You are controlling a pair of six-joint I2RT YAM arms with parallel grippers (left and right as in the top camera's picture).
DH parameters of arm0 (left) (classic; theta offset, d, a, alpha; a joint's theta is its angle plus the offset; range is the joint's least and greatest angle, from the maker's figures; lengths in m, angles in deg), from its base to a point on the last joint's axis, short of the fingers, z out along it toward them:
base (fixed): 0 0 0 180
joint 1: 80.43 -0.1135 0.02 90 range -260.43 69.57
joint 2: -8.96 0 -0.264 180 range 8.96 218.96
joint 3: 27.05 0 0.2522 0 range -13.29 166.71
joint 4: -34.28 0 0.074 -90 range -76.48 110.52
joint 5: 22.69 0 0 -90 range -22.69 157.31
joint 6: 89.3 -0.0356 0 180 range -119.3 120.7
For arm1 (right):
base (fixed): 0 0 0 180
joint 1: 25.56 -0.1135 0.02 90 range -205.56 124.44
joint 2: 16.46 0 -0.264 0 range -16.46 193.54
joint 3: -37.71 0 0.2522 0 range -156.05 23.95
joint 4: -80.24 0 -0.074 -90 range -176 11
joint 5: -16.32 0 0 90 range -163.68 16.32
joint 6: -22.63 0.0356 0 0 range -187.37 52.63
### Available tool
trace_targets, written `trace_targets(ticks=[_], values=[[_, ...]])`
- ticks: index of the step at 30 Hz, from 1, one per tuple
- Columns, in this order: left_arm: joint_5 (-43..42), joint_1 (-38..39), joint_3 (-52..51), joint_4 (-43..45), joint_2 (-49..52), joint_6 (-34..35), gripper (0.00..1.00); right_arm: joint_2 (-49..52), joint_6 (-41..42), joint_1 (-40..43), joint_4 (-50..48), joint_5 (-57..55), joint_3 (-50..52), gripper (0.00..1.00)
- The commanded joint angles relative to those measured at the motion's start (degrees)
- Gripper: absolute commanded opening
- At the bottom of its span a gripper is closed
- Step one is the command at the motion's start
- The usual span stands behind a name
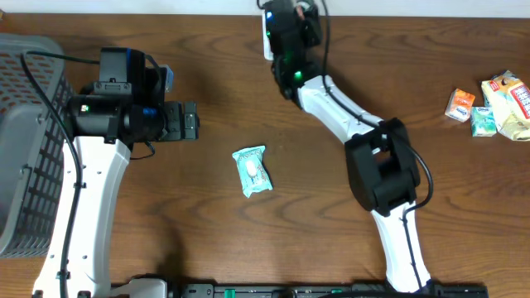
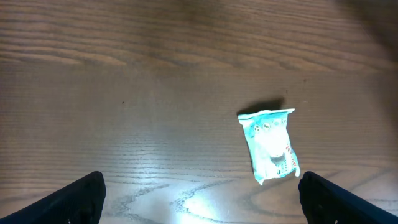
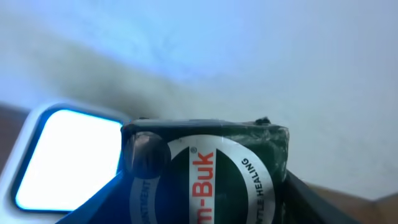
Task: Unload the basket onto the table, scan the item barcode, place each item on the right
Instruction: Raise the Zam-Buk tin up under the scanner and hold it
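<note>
Right gripper (image 3: 211, 202) clamps one dark-green "-m-Buk" box (image 3: 205, 155) at far edge of table (image 1: 207, 50), just beside one lit white scanner (image 3: 68, 152). Left gripper (image 2: 200, 198), jaws wide & empty, hovers w/ one teal packet (image 2: 269, 145) lying ahead. Far right: one orange carton (image 1: 460, 104), one small teal pack (image 1: 484, 120), one yellow bag (image 1: 509, 103). One grey basket (image 1: 25, 99), left.

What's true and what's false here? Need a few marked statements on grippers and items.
1. The left gripper is open and empty. True.
2. The teal packet lies in the basket. False: it lies on the table between the arms.
3. The right gripper holds a dark green box beside the lit scanner. True.
4. The snack packs sit next to the basket. False: they are at the opposite end of the table.
</note>
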Motion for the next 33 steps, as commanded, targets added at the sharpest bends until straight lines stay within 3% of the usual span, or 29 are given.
trace_targets(ticks=[1,12,19,33], values=[[0.5,0.2,-0.2,-0.3,0.1,-0.1,0.98,0.3,-4.5,1.4,-1.7,5.2,-1.1,0.55],[0.5,0.2,-0.2,-0.3,0.1,-0.1,0.98,1.0,-8.3,2.4,-6.2,13.8,-1.1,0.55],[0.5,0.2,-0.2,-0.3,0.1,-0.1,0.97,4.5,-15.7,2.4,-10.3,13.3,-1.1,0.56],[0.5,0.2,-0.2,-0.3,0.1,-0.1,0.98,2.8,-14.0,1.7,-10.2,8.4,-1.1,0.54]])
